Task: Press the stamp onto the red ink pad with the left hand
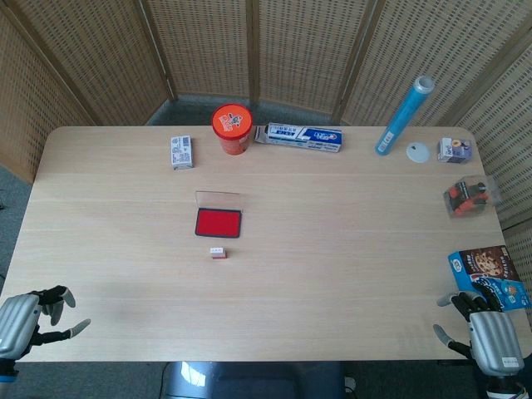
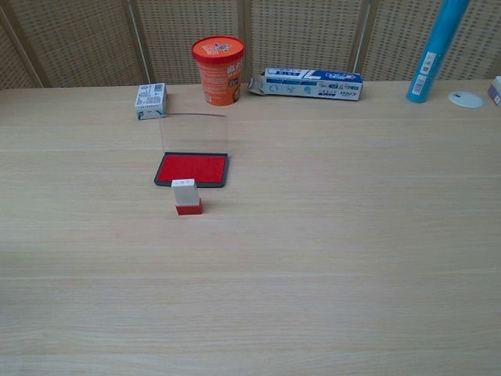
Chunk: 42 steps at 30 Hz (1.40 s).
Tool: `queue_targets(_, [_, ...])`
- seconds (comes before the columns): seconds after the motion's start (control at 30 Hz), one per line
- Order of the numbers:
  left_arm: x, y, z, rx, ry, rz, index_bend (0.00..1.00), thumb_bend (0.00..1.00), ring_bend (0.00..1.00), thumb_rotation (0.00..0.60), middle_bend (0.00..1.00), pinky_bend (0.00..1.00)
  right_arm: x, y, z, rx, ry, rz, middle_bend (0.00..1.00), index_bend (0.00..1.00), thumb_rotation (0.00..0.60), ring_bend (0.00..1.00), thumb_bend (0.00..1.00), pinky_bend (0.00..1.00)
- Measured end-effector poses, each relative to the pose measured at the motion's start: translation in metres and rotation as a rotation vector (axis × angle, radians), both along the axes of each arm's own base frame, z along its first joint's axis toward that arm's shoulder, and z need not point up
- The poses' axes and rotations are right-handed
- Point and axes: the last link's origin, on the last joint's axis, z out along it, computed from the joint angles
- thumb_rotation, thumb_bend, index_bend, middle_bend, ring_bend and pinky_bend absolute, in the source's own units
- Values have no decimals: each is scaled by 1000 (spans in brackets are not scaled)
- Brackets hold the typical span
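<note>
bare table between left hand and stamp | pad's upright clear lid blocks its far side

matt wooden table, clear plastic lid

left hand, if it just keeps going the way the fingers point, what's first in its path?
Roughly bare table; left hand points right and slightly up-table. That line looks to pass short of the stamp, though depth is unclear.

Red ink pad, white-and-red stamp, orange cup, blue tube.
</note>
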Motion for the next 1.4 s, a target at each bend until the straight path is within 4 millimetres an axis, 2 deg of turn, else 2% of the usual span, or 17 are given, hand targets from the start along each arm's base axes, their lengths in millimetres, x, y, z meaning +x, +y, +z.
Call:
queue_targets(0.4, [2,6,-1,-13,17,-15,549,84,635,528,792,562,-1,0,-1,-1,-3,-1,426,442,592,355,242,153])
queue_targets(0.53, [6,15,1,-29,41,-42,550,84,636,532,792,562,-1,2,3,-16,-5,-1,427,442,592,355,242,153])
queue_targets(0.6, [8,20,0,-42,53,-55,550,85,666,530,815,611,-1,3,5,-20,-8,-5,426,442,590,355,242,153])
queue_targets(0.7, [11,32,-1,-66,86,-79,550,85,900,533,969,861,-2,5,6,-25,-9,-11,426,442,591,355,243,153])
queue_targets(0.77, [14,43,-2,-81,120,-98,550,87,997,537,1000,968,-4,7,7,-31,-9,-16,426,442,590,355,243,153])
queue_targets(0.83, [17,55,-5,-104,153,-115,550,94,1000,538,1000,997,-5,8,8,-36,-11,-23,426,442,590,355,242,153])
queue_targets(1.07, [33,99,-19,-197,279,-165,550,174,1000,544,1000,1000,-11,11,11,-49,-9,-46,426,441,589,355,242,152])
queue_targets(1.2, [47,123,-32,-240,359,-207,537,259,1000,542,1000,1000,-14,10,10,-50,-8,-57,426,442,591,355,242,153])
queue_targets(1.4, [66,154,-53,-293,430,-243,382,249,1000,524,1000,1000,-16,8,9,-53,-3,-74,426,442,592,356,242,153])
